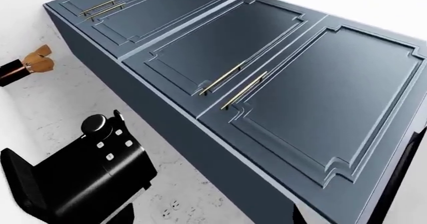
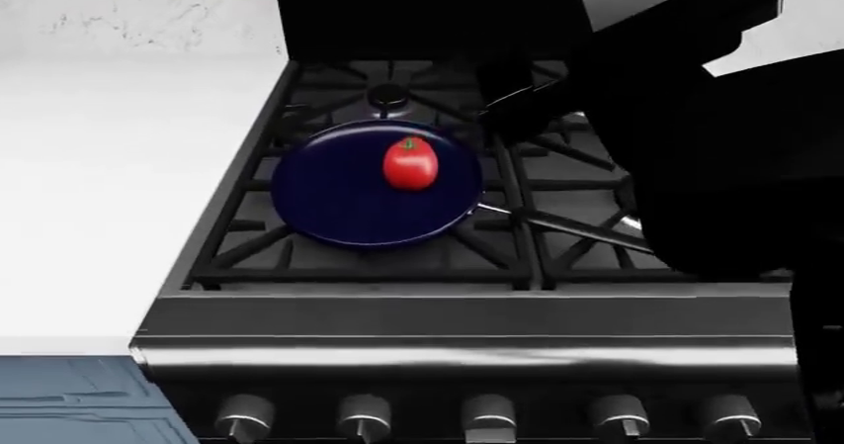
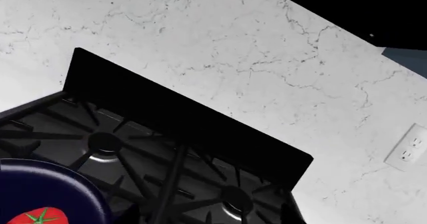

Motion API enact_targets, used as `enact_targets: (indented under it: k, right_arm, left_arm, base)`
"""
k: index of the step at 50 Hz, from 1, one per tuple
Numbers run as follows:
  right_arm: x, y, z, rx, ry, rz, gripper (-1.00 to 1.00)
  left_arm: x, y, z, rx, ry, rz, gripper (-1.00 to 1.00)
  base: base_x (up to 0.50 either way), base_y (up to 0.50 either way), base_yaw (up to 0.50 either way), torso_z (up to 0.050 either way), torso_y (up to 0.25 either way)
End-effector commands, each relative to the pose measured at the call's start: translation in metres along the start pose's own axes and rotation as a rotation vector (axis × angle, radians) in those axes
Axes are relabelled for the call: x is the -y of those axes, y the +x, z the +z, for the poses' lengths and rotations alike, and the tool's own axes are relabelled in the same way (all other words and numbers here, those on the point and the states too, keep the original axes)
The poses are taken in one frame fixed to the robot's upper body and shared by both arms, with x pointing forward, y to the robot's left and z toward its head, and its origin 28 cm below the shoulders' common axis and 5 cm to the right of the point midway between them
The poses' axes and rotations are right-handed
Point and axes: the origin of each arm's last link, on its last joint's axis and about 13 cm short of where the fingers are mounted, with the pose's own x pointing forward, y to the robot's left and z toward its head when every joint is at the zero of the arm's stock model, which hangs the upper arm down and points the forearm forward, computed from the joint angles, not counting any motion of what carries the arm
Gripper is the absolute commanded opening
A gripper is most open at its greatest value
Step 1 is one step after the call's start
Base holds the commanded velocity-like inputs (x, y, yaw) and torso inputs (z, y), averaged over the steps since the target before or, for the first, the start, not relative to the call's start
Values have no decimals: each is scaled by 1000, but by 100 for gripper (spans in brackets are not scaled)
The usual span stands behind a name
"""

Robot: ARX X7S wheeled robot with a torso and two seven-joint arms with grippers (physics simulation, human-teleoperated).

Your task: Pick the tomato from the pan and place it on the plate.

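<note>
The dark navy pan sits on the stove's left front burner, with its thin black handle pointing right. The small red tomato, green stem up, rests inside it right of centre. In the right wrist view, the pan's rim and the tomato show at a corner. My right arm reaches in over the right burners, and my right gripper hangs just right of the pan, behind the tomato. It is a black silhouette, so its jaws are unreadable. The plate is out of view. My left gripper shows only its fingertips, at the bottom edge of the left wrist view.
Black burner grates cover the stove, with a row of knobs along its front. A white counter lies to its left. The left wrist view shows navy cabinets and a black coffee machine. A wall outlet sits to the right of the stove.
</note>
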Motion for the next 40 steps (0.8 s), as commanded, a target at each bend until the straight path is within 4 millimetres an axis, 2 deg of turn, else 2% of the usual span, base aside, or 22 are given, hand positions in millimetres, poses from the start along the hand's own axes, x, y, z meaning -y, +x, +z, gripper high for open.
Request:
enact_targets:
  k: [1,9,16,20,26,30,35,40]
  right_arm:
    - [1,-2,4,11,0,1,100]
    - [-3,-1,-1,7,-6,9,100]
    - [-6,-6,13,14,54,46,100]
    - [-10,-6,21,-49,-4,39,100]
    - [-19,-15,51,-82,149,294,100]
    - [-27,-16,64,-124,177,403,100]
    - [-30,-12,68,-149,216,463,100]
    - [-32,-5,67,-217,347,493,100]
  left_arm:
    - [0,0,0,1,-1,1,100]
    - [0,0,1,1,-4,3,100]
    - [-1,-1,1,2,-8,5,100]
    - [-2,-1,2,4,-9,9,100]
    - [-1,-1,2,6,-11,10,100]
    - [-2,-1,2,7,-12,14,100]
    - [-3,-1,3,9,-14,17,100]
    - [-3,-1,3,9,-12,17,100]
  base:
    - [500,0,0,0,0]
    - [500,0,0,0,0]
    - [210,0,0,0,1]
    - [0,0,0,0,0]
    - [0,0,0,0,0]
    - [0,0,0,0,0]
    - [0,0,0,0,0]
    - [0,0,0,0,0]
